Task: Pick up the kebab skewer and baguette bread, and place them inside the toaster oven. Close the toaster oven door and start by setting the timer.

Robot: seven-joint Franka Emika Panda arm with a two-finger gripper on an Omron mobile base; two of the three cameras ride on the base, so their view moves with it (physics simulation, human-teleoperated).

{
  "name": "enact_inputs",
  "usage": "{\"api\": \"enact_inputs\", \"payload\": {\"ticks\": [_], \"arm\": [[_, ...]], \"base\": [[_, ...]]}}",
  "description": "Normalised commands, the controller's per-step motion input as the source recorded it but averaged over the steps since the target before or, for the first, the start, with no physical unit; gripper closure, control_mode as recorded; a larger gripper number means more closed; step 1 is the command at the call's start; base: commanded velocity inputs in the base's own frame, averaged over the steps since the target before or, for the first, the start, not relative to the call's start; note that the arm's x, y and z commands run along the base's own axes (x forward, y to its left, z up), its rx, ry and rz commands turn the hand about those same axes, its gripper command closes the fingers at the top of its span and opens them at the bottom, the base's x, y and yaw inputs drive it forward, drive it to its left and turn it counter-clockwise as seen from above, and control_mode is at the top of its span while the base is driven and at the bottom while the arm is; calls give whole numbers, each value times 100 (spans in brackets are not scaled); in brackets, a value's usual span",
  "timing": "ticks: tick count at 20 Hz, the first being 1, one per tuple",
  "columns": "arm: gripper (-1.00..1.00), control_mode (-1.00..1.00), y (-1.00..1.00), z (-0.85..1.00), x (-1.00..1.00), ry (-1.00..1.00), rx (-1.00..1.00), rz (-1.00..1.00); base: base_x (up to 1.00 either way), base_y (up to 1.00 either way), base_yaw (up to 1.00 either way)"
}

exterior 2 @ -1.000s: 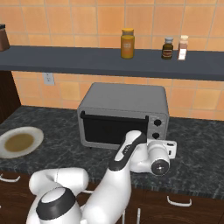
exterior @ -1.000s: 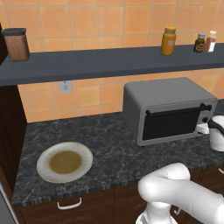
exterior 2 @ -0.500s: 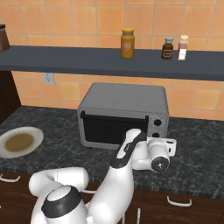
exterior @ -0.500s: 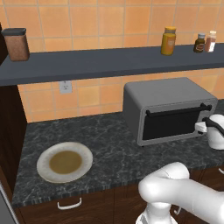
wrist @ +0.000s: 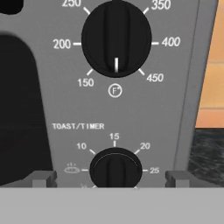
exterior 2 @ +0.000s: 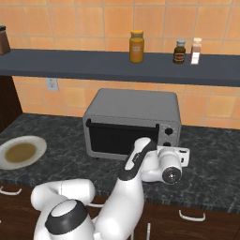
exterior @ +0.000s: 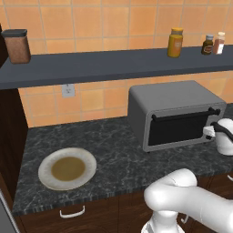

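Orange tile wall behind; dark shelf (exterior 2: pixel 117 65) carries jars. Below it, I see the black speckled counter (exterior: pixel 113 150) with the oven (exterior 2: pixel 133 123) at its back, door (exterior 2: pixel 121 138) shut, handle across the top edge. Plate (exterior: pixel 67 168) with brown centre sits well left on the counter. My gripper (wrist: pixel 112 177) faces the knob panel at the oven's right end, jaws spread wide, one tip either side of the timer knob (wrist: pixel 116 168). Temperature knob (wrist: pixel 116 38) above it.
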Motion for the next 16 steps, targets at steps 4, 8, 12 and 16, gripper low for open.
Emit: {"api": "enact_inputs", "payload": {"ticks": [4,8,12,16], "arm": [[-100,-100,0,9,0,0,0,0],[-100,-100,0,0,7,0,0,0],[-100,-100,0,-2,15,0,0,0],[-100,-100,0,0,0,0,0,0]], "base": [[0,0,0],[0,0,0],[0,0,0],[0,0,0]]}}
